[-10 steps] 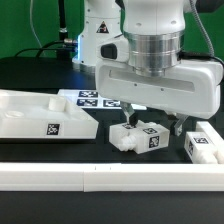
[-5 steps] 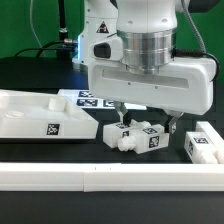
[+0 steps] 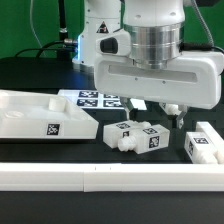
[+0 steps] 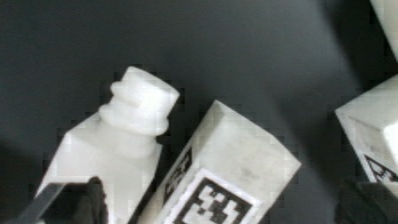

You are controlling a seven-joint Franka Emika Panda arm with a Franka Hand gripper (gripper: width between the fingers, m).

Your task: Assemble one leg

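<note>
Step in hand: picking up one leg, and the grasp is not made yet. My tool (image 3: pixel 157 115) hangs just above the worktop (image 3: pixel 90 150) with its fingers spread and nothing between them.

The leg (image 3: pixel 150 138) lies on its side right under the tool. It looks to be touching a second leg (image 3: pixel 120 133) on the exterior view's left, and that one's narrow round end points left. A third leg (image 3: pixel 204 146) sits near, on the exterior view's right, apart from the pair. The panel (image 3: pixel 35 112) with the sockets is on the far left, and the marker board (image 3: pixel 92 98) is behind.

Next move, as I judge it: straight down, fingers straddling the leg, then pinch. Little room on the neighbour's side, so that finger may nudge the second leg. After that, lift and carry it to a panel socket.
</note>
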